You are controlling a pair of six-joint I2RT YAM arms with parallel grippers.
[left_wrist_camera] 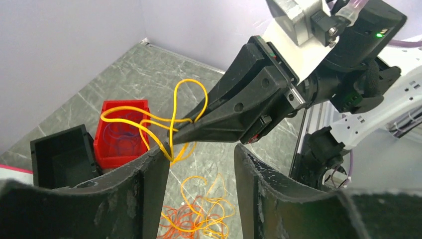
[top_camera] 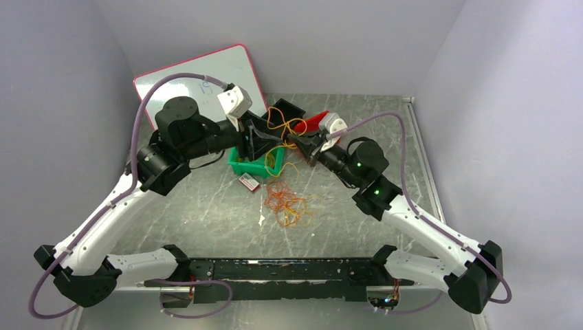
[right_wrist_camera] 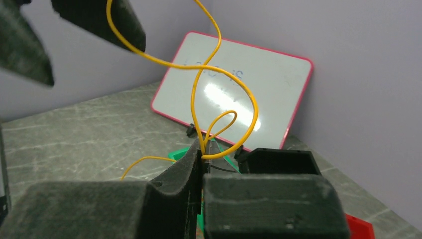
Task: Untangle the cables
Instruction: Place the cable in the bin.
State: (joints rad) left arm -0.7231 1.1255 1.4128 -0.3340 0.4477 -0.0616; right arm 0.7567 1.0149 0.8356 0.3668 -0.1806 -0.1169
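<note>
A yellow cable [top_camera: 284, 128] hangs in loops in the air between the two grippers, above the bins. My right gripper [right_wrist_camera: 204, 148] is shut on it, and the cable [right_wrist_camera: 219, 74] rises from the pinched jaws in curls. It also shows in the left wrist view [left_wrist_camera: 171, 122], where the right gripper [left_wrist_camera: 174, 133] clamps it. My left gripper [left_wrist_camera: 199, 157] is open; the cable lies against the tip of its left finger [left_wrist_camera: 152, 179], and nothing sits between the jaws. A pile of orange and red cables [top_camera: 285, 203] lies on the table below, also seen between the left jaws [left_wrist_camera: 199, 214].
A green bin [top_camera: 251, 167], a black bin [top_camera: 287, 110] and a red bin [top_camera: 315, 122] stand close under the grippers. A whiteboard [top_camera: 196, 79] leans on the back wall. A small red and white card [top_camera: 249, 182] lies by the green bin. Grey walls close in on three sides.
</note>
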